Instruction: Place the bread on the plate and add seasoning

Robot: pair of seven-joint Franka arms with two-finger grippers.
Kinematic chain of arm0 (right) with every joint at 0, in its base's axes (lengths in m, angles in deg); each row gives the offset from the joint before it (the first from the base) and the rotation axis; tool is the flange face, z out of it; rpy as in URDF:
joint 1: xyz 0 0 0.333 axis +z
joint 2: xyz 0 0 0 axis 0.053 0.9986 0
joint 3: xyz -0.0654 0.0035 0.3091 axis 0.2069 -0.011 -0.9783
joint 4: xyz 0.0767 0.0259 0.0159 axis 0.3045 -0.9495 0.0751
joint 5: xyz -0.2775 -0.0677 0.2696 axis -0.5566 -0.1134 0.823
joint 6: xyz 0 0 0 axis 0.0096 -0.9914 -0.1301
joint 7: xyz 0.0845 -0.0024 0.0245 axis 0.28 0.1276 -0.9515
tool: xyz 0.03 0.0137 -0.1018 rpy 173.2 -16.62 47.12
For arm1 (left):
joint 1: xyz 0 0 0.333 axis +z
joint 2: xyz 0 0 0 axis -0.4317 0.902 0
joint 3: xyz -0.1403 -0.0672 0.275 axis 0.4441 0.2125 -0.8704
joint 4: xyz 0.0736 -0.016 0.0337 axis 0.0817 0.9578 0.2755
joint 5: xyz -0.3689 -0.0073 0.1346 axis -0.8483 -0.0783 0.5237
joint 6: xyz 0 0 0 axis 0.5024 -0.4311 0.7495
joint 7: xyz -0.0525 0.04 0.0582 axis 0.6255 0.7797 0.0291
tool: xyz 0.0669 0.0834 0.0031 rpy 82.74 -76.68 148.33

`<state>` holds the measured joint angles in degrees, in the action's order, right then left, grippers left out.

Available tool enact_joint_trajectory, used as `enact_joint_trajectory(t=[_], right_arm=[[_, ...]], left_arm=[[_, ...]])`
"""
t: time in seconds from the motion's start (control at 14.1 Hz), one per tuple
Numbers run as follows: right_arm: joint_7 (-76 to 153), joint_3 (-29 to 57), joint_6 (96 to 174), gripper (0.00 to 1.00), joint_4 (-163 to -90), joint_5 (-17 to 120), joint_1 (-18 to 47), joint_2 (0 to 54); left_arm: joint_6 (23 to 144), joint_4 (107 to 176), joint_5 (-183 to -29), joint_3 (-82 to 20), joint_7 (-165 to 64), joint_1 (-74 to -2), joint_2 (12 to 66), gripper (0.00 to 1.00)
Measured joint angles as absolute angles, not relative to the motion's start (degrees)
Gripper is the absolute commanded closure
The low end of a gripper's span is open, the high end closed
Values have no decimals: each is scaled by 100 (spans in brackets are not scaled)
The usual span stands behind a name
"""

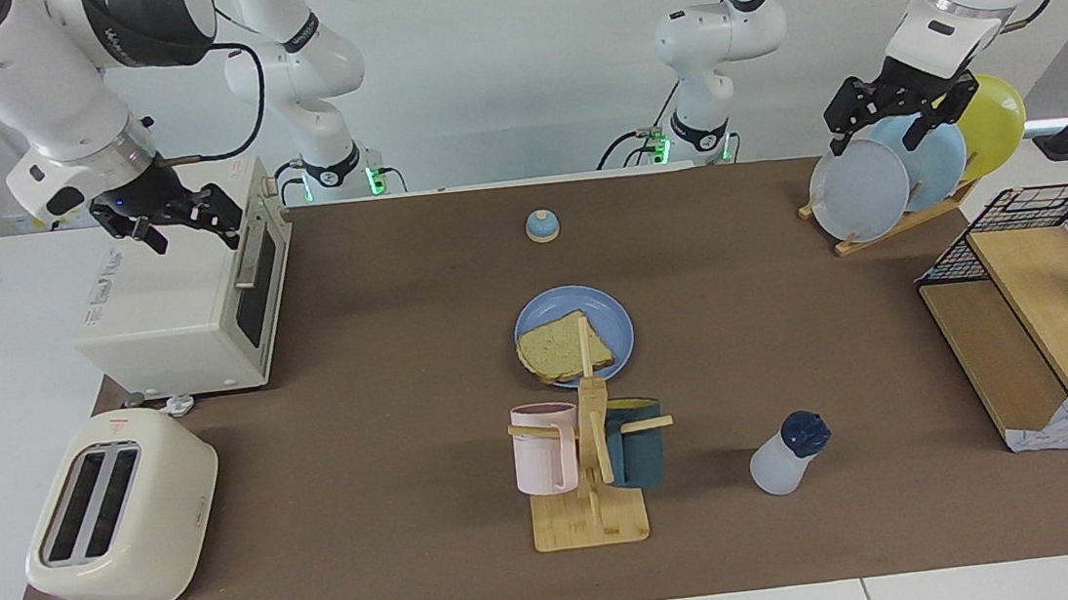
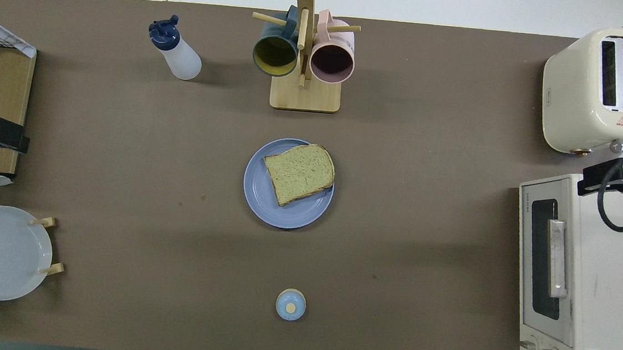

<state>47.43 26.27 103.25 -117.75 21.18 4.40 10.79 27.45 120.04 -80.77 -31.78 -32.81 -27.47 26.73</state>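
Observation:
A tan slice of bread (image 1: pixel 560 347) (image 2: pixel 299 173) lies flat on the round blue plate (image 1: pixel 612 317) (image 2: pixel 265 193) in the middle of the brown mat. The seasoning bottle (image 1: pixel 788 455) (image 2: pixel 176 53), whitish with a navy cap, stands on the mat farther from the robots than the plate, toward the left arm's end. My left gripper (image 1: pixel 874 138) hangs open and empty over the wire shelf. The right gripper (image 1: pixel 191 233) hovers open and empty over the toaster oven. Neither touches a task object.
A wooden mug tree (image 1: pixel 590 491) with a pink and a dark teal mug stands just farther from the robots than the plate. A small bell (image 1: pixel 542 226) sits nearer to them. A toaster oven (image 1: pixel 187 304), a toaster (image 1: pixel 118 511), a plate rack (image 1: pixel 885 178) and a wire shelf (image 1: pixel 1043 290) line the ends.

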Motion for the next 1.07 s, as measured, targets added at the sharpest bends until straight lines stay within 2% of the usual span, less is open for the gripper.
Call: enact_joint_trajectory(t=[1.07], right_arm=[[4743,2627,10325,0,-11775,2118,440,1079]], left_arm=[[2820,12013,-8077,-3181,-3149,-2725,2673,0]])
